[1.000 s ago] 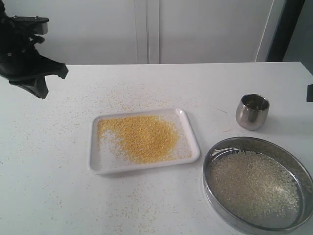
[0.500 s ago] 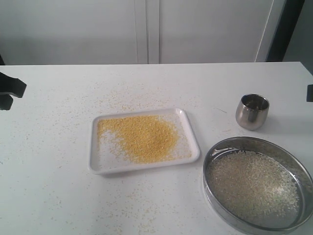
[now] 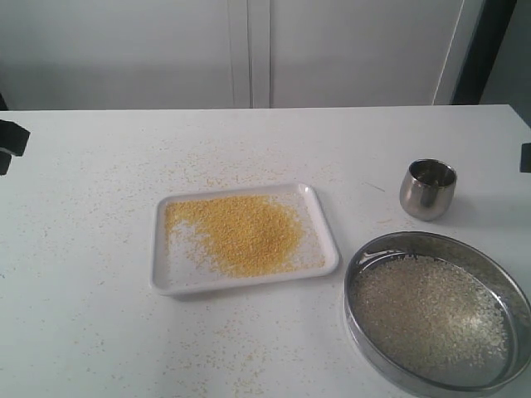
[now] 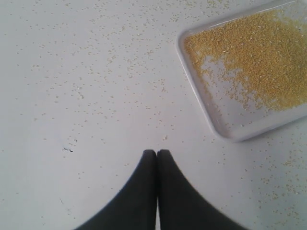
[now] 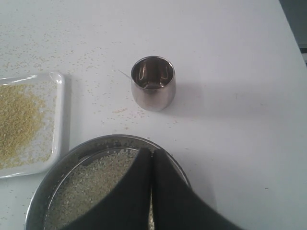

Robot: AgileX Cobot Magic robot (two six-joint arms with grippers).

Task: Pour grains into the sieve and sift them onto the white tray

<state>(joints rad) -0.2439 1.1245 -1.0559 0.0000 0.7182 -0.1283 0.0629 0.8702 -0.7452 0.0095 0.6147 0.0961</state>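
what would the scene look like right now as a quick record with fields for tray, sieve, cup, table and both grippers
white tray: mid-table, holds golden-yellow grains, part of its floor bare
sieve: on the table beside the tray, not over it, holds pale grains
cup: upright, beyond the sieve, looks empty
table: loose grains scattered around the tray
left gripper: shut, empty, over table beside the tray
right gripper: shut, empty, over the sieve's rim

Golden-yellow grains (image 3: pixel 249 234) over white tray (image 3: pixel 178 267). Pale beige granules (image 3: pixel 427 311) inside silver-grey sieve (image 3: pixel 431 240). Mirror-steel cup (image 3: pixel 427 197); white table (image 3: pixel 83 249) finely flecked yellow.
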